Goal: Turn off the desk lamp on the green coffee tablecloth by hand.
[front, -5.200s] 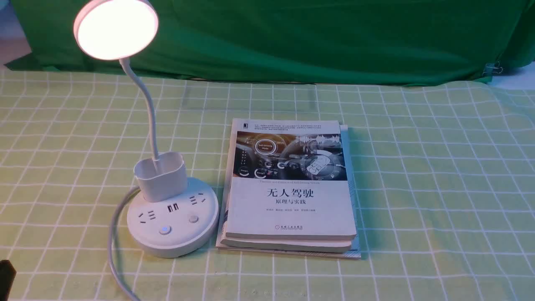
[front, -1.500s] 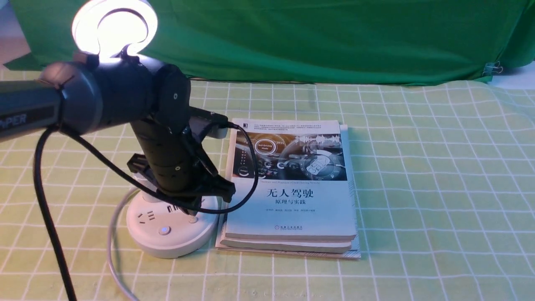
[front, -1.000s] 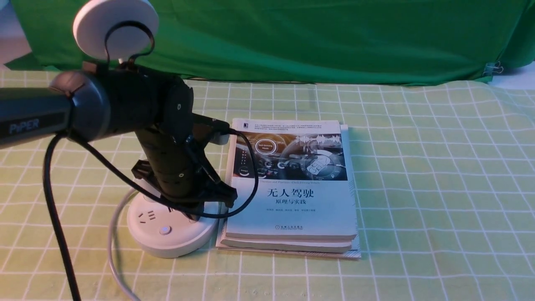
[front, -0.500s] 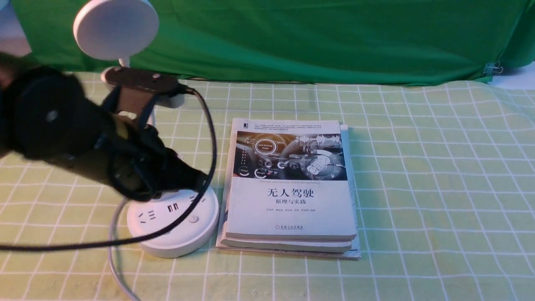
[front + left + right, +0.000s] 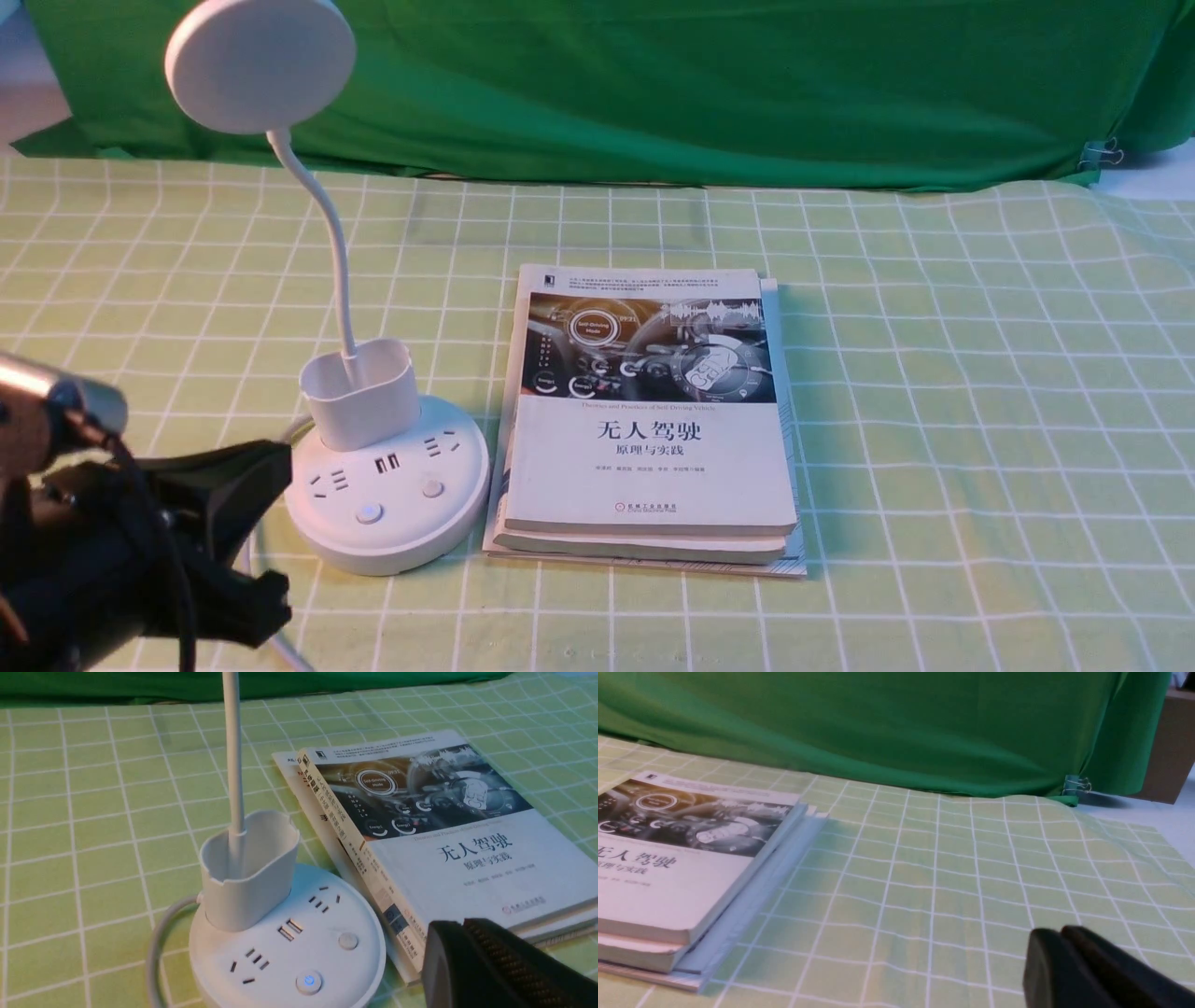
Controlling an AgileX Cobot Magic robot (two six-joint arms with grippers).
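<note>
- The desk lamp (image 5: 387,504) stands in the left half of the front view on the green coffee tablecloth (image 5: 934,373). Its round base is just left of the stacked books (image 5: 649,420), and its disc head (image 5: 260,65) is up in the upper left corner.
- The head is dull white and gives no glow.
- On the base, the nearer button (image 5: 308,981) shows a small blue light. The other button (image 5: 348,941) is plain.
- The white cord (image 5: 156,938) curls off the base on the side away from the books.
- My left hand (image 5: 460,938) has its two black fingers pressed together with only a seam between them. It grips nothing and touches nothing that I can see.
- In the front view my left arm (image 5: 140,551) fills the lower left corner, just beside the lamp's base.
- My right hand (image 5: 1059,940) is likewise closed flat and empty over bare cloth, to the side of the books.
- Half a second ago my left arm lay across the lamp's neck and holder, and now it has drawn back to the corner.
- A second and a half ago my fingertips were down on the base and the head shone. It went dark a moment later and has stayed dark.
- The dark green backdrop (image 5: 653,84) hangs along the top, with a binder clip (image 5: 1106,151) at its right end.
</note>
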